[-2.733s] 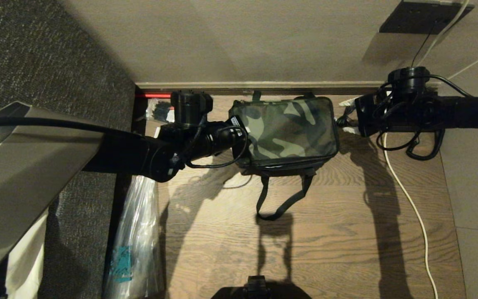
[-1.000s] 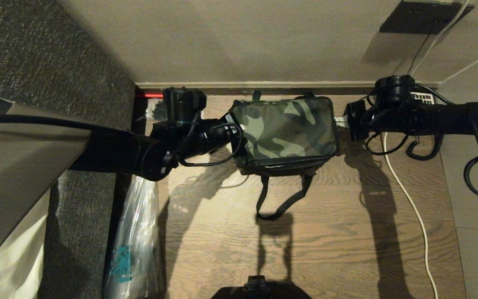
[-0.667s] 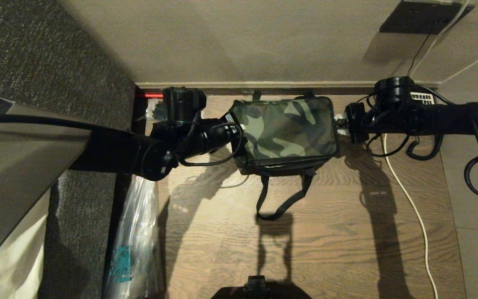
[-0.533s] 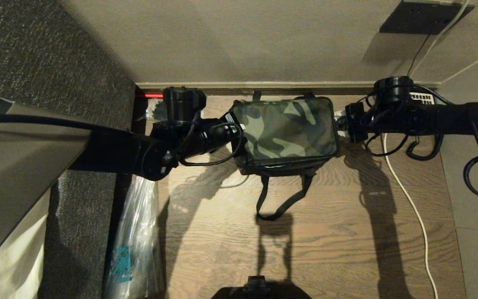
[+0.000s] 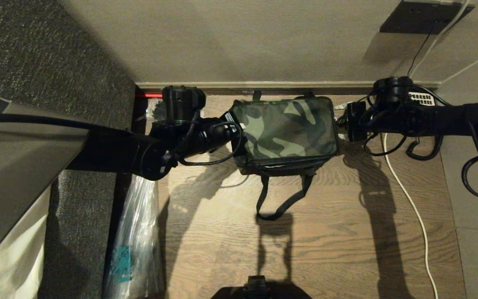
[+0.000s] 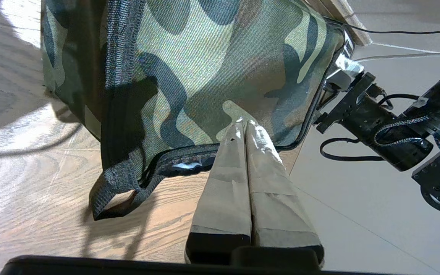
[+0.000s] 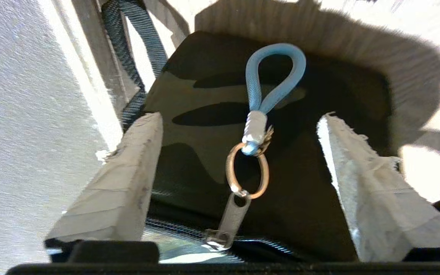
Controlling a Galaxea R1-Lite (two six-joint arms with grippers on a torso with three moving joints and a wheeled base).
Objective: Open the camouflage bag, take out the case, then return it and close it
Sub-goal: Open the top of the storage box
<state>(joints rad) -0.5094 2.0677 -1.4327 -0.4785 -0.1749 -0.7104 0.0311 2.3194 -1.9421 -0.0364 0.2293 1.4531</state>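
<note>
One boxy fabric camouflage bag (image 5: 286, 131) sits on wood-grain floor (image 5: 326, 232), left pincer (image 6: 246, 128) pressed together, right pincer (image 7: 239, 152) apart around one light-blue loop (image 7: 272, 76).

Your right gripper (image 7: 239, 152), pinched shut a second ago at the camouflage bag's (image 5: 286, 128) three o'clock end, now stands spread wide, fingers either side of the light-blue loop (image 7: 271, 76), which hangs free between them, touching neither.

A lived-in room, seemingly a home; wood-plank floor (image 5: 326, 232), plain wall with skirting (image 5: 264, 84) at twelve o'clock, grey fabric-covered upright side at nine o'clock
</note>
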